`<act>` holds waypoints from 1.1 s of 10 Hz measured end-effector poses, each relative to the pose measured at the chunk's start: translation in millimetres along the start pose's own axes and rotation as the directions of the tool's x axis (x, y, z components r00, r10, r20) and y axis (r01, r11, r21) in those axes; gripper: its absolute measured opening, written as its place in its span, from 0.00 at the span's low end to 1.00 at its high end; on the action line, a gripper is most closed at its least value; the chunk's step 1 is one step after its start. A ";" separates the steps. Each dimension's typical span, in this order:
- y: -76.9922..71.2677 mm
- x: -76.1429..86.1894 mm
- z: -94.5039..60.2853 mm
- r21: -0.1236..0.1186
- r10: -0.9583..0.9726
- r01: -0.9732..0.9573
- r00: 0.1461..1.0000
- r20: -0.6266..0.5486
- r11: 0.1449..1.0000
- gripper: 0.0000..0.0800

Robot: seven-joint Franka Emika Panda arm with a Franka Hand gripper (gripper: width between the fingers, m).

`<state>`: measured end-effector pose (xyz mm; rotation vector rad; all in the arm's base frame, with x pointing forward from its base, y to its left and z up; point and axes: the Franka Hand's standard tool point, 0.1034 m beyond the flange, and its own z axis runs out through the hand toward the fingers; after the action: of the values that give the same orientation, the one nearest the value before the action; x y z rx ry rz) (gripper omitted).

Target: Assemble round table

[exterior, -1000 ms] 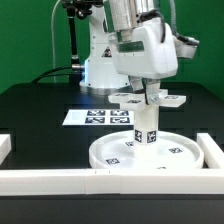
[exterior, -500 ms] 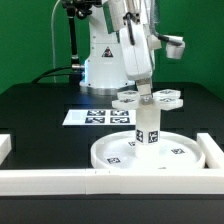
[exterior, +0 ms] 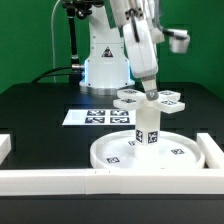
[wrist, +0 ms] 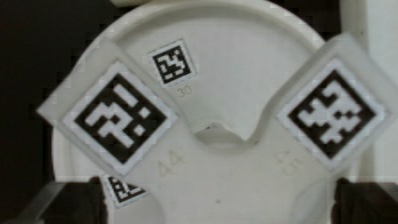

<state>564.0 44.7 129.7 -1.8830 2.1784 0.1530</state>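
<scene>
The large round rimmed disc (exterior: 146,152) lies flat on the black table (exterior: 40,108), toward the near side and right of the middle in the exterior view, just behind the long white border wall (exterior: 100,180) that runs along the near edge. From the middle of the disc the short cylinder leg (exterior: 147,127) stands upright, black-white tags on its side. On top of the leg sits the cross-shaped base (exterior: 151,98), its square-cornered ends spreading to both sides and each carrying a small tag.

The gripper (exterior: 152,92) comes down from above, the arm leaning from the upper left, and its fingers meet the middle of the base. In the wrist view two tagged ends of the base (wrist: 214,110) fill the picture, and the dark fingertips (wrist: 71,192) show at the edges on either side of it. The pincer is not clamped on the base but standing loose about it.

The marker board (exterior: 96,117) lies flat on the table behind the disc, to the exterior view's left of the leg.
</scene>
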 end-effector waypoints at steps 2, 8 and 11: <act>-1.1 -5.9 -14.8 0.016 -0.018 0.017 1.000 0.021 1.000 0.81; 6.2 -13.5 -6.9 -0.103 -0.598 0.592 0.801 -0.035 0.799 0.81; 6.4 -15.3 -6.5 -0.130 -0.826 0.821 0.563 0.023 0.556 0.81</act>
<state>558.8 58.7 139.4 -2.7785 1.0683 0.0612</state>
